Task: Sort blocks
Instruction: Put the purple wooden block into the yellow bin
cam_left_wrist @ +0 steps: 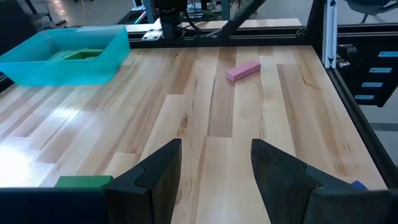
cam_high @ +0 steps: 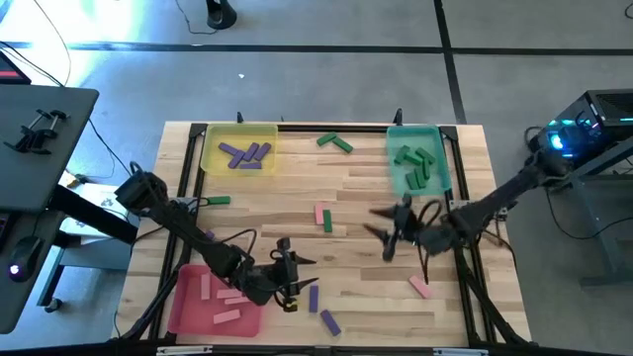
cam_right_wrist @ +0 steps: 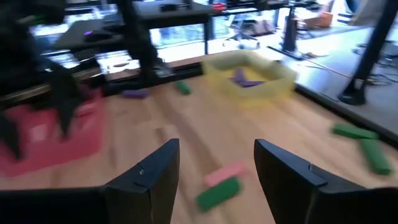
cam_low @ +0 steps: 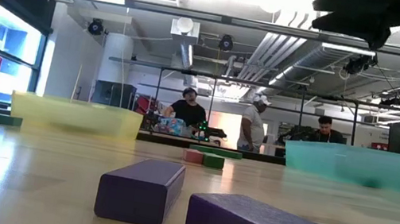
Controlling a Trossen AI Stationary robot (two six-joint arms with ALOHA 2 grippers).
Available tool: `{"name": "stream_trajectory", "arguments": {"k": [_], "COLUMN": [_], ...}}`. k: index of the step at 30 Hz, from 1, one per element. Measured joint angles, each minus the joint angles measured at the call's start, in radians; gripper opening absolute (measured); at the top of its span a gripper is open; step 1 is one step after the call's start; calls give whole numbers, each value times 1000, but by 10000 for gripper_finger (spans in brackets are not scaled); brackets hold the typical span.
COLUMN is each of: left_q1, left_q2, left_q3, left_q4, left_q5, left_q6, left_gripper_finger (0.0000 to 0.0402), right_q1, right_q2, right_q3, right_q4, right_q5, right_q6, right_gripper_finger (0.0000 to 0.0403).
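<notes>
Loose blocks lie flat on the wooden table: a pink (cam_high: 320,214) and a green one (cam_high: 328,222) at the middle, two green ones (cam_high: 334,142) at the far edge, one green (cam_high: 218,201) at the left, one pink (cam_high: 420,287) at the near right, and two purple ones (cam_high: 314,297) (cam_high: 329,321) at the near edge. My left gripper (cam_high: 297,267) (cam_left_wrist: 214,146) is open and empty above the near middle, beside the purple blocks. My right gripper (cam_high: 381,232) (cam_right_wrist: 214,146) is open and empty above the table, right of the pink and green pair (cam_right_wrist: 221,183).
A yellow tray (cam_high: 210,148) with purple blocks stands at the far left. A teal tray (cam_high: 394,168) with green blocks stands at the far right. A red tray (cam_high: 188,311) with pink blocks stands at the near left. Black rails frame the table. People sit in the room behind (cam_low: 188,110).
</notes>
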Motion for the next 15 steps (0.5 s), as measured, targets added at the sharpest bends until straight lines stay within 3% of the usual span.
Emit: {"name": "stream_trajectory", "arguments": {"k": [4,8,11,15], "left_q1": [21,37,42,41], "left_q2": [0,0,0,0], "left_q3": [0,0,0,0], "left_q4": [7,5,-28,-122], "left_q5": [28,155,301,485], "left_q6": [-1,38,168,452], "left_gripper_finger": [183,183,183,183], "right_q1": [80,129,155,176], "right_q2": [142,278,366,451], "right_q3": [0,0,0,0], "right_q4": [149,284,353,420], "right_q5": [9,38,68,83], "right_q6": [8,38,69,113], "right_gripper_finger": [192,192,192,192]}}
